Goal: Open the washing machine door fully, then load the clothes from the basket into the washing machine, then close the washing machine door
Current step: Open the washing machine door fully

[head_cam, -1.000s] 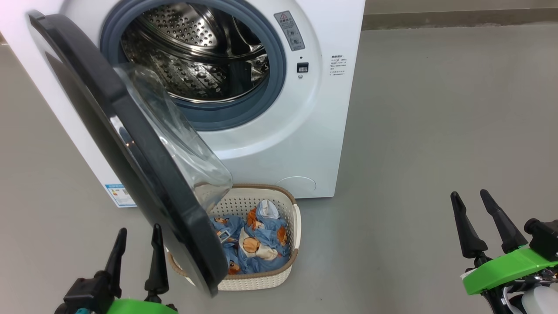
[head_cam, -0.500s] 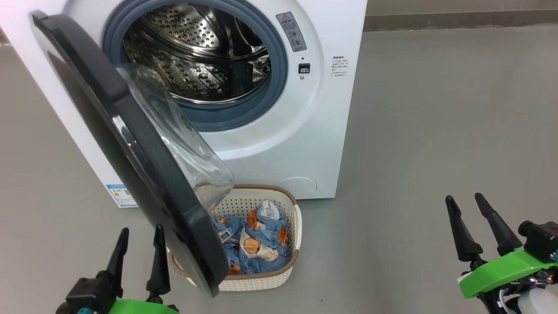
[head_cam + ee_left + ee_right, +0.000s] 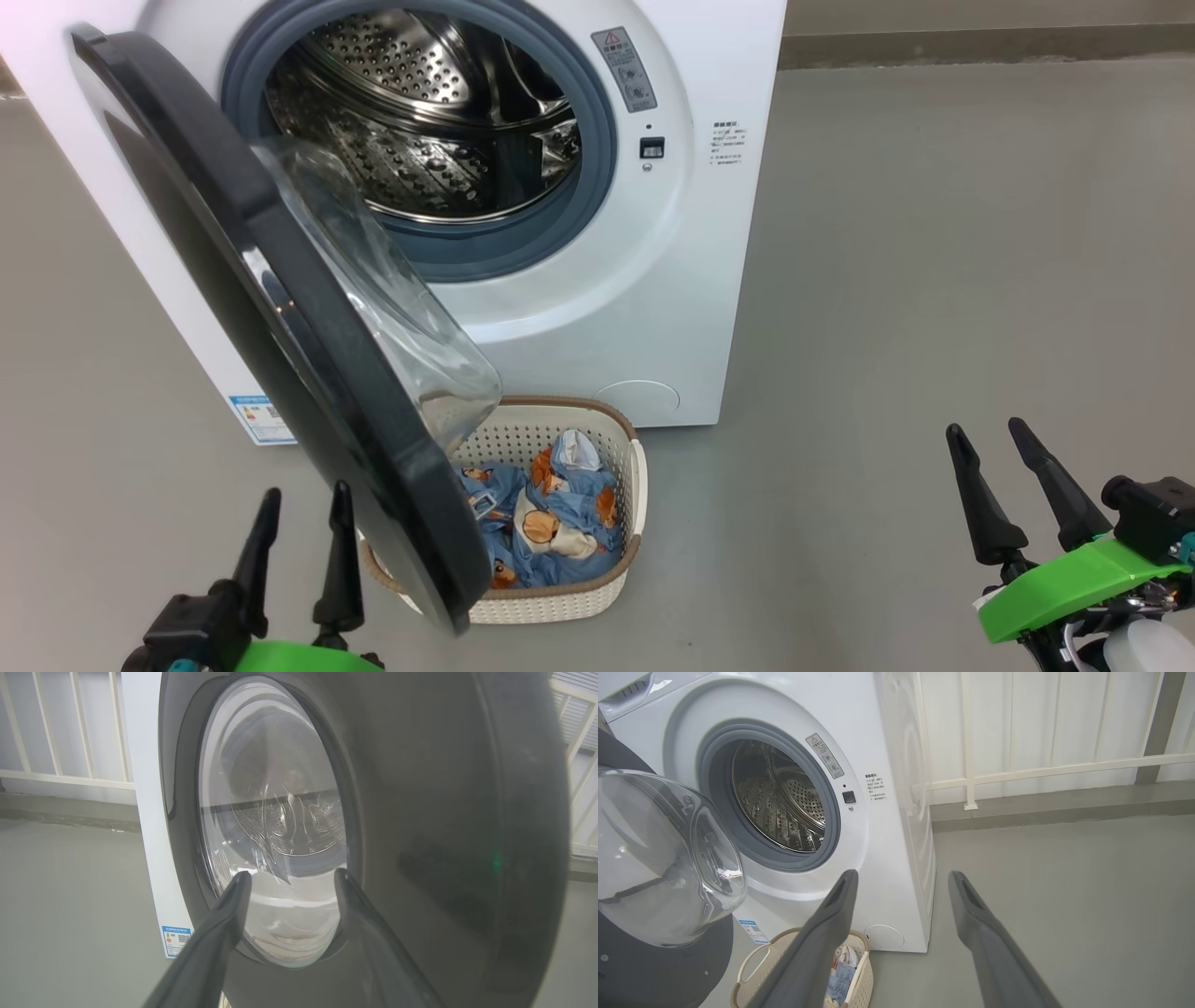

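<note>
Glossy black-rimmed washing machine door (image 3: 317, 364) overhangs the perforated cream basket (image 3: 560, 607) of crumpled blue clothes (image 3: 551, 537); left gripper (image 3: 307, 490) and right gripper (image 3: 984, 427) both spread wide, empty.

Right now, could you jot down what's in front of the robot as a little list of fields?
washing machine door: standing open, hinged at the left, hiding part of the basket
drum: empty as far as it shows
basket: on the floor before the washing machine
clothes: blue printed, in the basket
left gripper: open, holding nothing, beside the door
right gripper: open, holding nothing, over the floor
</note>
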Robot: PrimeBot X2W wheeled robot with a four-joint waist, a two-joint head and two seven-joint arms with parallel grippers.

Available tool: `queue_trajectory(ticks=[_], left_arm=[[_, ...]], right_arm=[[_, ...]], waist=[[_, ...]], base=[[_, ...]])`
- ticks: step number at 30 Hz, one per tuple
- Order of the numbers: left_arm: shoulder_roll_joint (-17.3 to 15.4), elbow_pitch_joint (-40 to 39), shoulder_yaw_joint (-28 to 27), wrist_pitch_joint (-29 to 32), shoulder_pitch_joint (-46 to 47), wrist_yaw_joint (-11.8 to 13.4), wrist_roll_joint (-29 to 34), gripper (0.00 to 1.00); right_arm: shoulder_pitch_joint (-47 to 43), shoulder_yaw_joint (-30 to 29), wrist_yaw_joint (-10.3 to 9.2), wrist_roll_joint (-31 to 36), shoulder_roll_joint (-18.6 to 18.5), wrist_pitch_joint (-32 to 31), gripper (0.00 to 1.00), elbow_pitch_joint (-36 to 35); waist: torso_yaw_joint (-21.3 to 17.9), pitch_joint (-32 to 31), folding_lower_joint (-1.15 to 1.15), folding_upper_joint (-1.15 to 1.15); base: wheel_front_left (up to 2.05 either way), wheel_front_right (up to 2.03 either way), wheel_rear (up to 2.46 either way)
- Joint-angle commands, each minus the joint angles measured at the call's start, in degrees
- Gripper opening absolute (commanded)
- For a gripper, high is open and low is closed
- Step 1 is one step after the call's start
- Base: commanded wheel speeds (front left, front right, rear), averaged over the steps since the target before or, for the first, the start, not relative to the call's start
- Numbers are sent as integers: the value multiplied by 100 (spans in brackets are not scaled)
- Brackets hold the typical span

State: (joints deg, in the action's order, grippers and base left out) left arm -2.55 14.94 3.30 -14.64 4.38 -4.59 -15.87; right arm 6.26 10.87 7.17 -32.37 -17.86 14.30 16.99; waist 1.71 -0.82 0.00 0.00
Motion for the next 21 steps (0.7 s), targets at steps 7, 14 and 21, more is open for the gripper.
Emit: queue_trajectory(ticks=[7,14,21], left_arm=[[-36,-312,-139,-36,117,-71,6,0],[-34,-1132,-233,-36,124,-64,46,0],[-33,-2227,74,-36,44,7,117,0]], right_arm=[[76,116,32,-54,-98,70,100,-102],[64,91,32,-49,-64,70,100,-93],[73,87,32,-50,-28,70,100,-90]], waist=[[31,17,0,0],[95,30,0,0],[160,53,0,0]], base=[[0,0,0],[0,0,0],[0,0,0]])
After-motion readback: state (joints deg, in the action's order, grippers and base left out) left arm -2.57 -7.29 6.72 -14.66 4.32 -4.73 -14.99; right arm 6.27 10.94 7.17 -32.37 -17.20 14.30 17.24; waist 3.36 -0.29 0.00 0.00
